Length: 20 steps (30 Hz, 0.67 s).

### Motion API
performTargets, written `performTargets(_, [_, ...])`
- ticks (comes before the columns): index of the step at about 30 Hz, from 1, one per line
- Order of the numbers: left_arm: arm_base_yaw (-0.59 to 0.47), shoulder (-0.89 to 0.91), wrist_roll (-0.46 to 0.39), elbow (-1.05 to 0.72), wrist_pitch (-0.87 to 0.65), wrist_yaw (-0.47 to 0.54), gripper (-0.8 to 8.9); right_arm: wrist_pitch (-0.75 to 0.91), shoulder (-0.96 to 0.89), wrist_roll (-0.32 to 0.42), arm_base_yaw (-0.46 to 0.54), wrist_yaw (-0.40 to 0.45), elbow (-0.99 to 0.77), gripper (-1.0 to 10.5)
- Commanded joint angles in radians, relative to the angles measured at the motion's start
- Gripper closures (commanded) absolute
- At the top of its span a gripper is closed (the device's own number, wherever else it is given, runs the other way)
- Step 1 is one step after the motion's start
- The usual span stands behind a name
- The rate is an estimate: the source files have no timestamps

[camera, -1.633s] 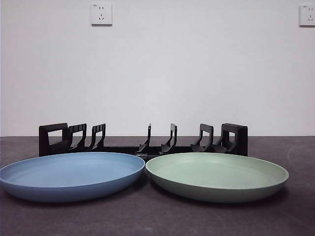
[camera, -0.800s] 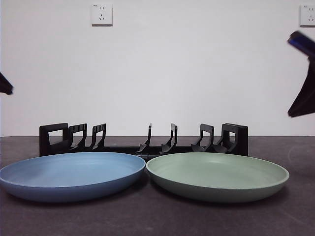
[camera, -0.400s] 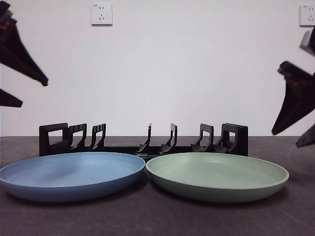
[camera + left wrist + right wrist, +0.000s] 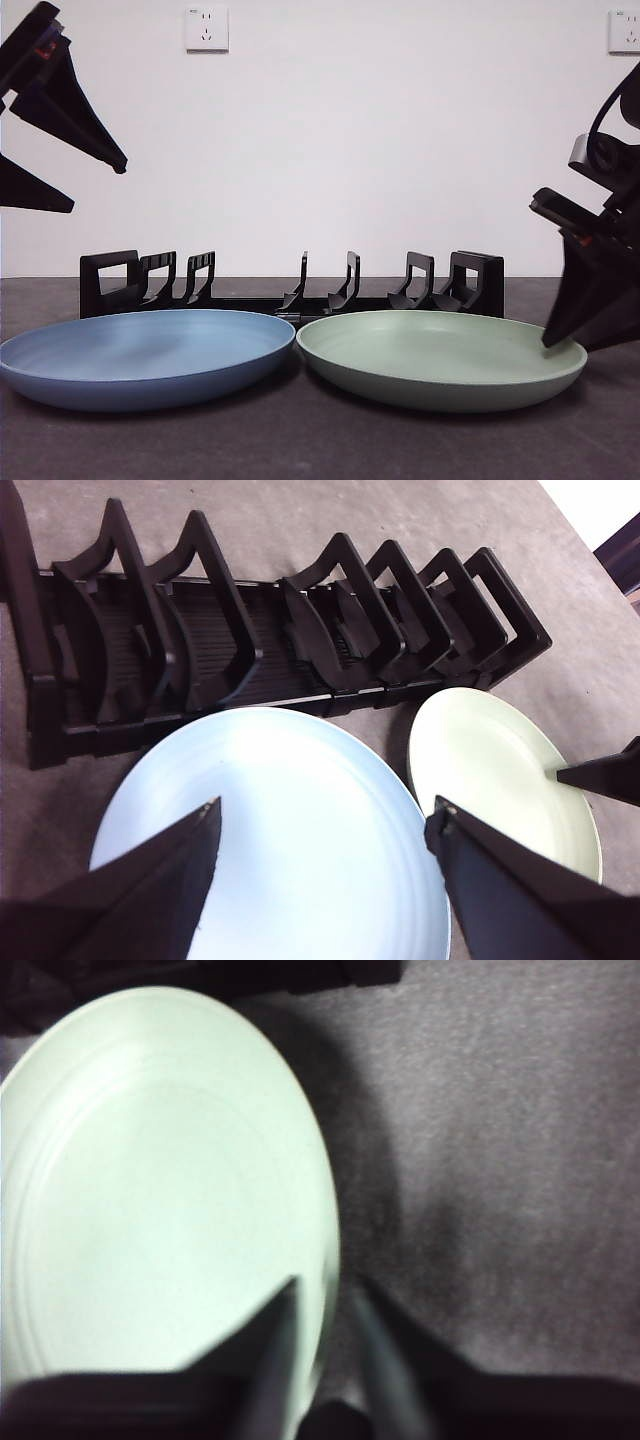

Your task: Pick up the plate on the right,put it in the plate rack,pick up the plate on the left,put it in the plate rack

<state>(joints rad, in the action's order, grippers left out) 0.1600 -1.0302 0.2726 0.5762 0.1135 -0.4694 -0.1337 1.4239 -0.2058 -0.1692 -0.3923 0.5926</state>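
On the dark table (image 4: 320, 450), the green plate (image 4: 440, 355) lies flat at the right, just in front of the plate rack (image 4: 290, 285) and nearly touching the blue plate (image 4: 145, 352) at the left. At the green plate's outer rim, the right gripper (image 4: 325, 1305) has its jaws narrowly parted astride the edge. High above the blue plate hangs the left gripper (image 4: 320, 825), jaws wide.

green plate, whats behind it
Behind the green plate stands the black plate rack, its slots empty. The plates hide the rack's lower front. The right claw is at the plate's outer rim.
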Motion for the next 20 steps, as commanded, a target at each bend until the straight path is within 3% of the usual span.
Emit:
performTargets(1, [0.003,-0.002,-0.014,0.002,-0.006,0.001,4.63,0.002,0.008,-0.016,-0.002,0.002,0.003,9.6])
performTargets(6, [0.01,-0.002,-0.046,0.002,-0.008,-0.023,4.63,-0.013,-0.004,-0.068,-0.002,0.0,0.014,9.6])
performTargets(9, [0.032,-0.002,-0.158,0.01,0.002,-0.087,4.63,-0.063,-0.045,-0.067,-0.003,0.001,0.049,9.6])
performTargets(13, [0.113,-0.002,-0.322,0.074,0.092,-0.085,4.63,-0.148,-0.103,-0.066,-0.01,0.002,0.125,9.6])
performTargets(17, [0.257,-0.002,-0.479,0.175,0.192,-0.01,4.63,-0.311,-0.114,-0.044,-0.01,0.003,0.241,9.6])
performTargets(20, [0.412,-0.002,-0.637,0.251,0.262,0.121,4.63,-0.392,-0.113,-0.018,-0.021,0.005,0.309,9.6])
